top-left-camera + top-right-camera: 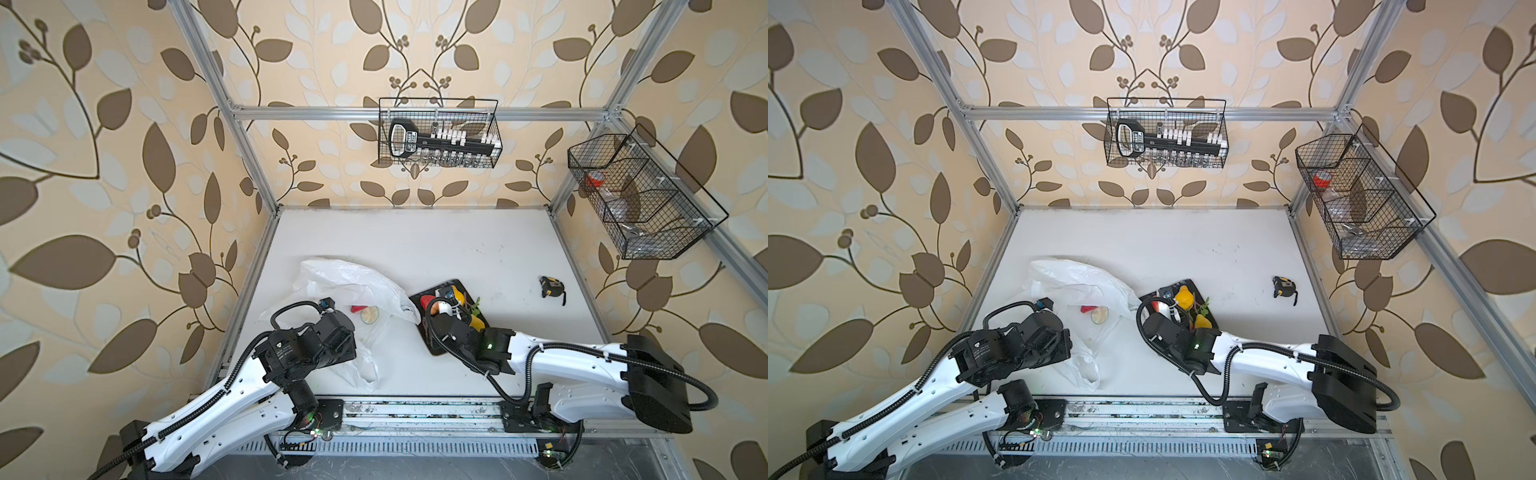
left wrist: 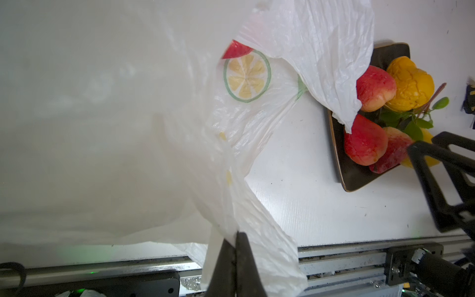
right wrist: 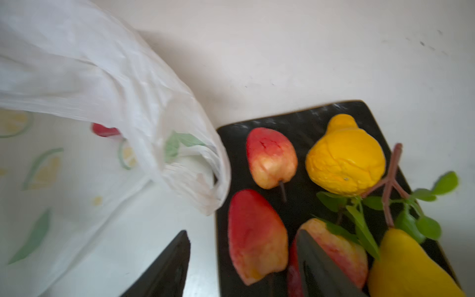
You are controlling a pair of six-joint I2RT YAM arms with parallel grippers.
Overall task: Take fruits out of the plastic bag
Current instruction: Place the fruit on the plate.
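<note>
Red fruit (image 2: pixel 235 50) in bag (image 2: pixel 308 38): light, glossy, likely slippery; grasp across belly; left gripper (image 2: pixel 236 235) pinches bag, right gripper (image 3: pixel 241 232) spread.

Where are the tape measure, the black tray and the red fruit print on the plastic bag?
tape measure (image 1: pixel 552 287): in a top view, on its black-and-yellow case.
black tray (image 3: pixel 295 122): right wrist view, on a bare part near its rim.
red fruit (image 2: pixel 235 50) print: left wrist view, on its uncovered red part.

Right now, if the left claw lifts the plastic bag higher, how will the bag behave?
Probably floppy: the plastic bag is thin and wrinkled, pinched in the shut left claw. Likely light.
</note>
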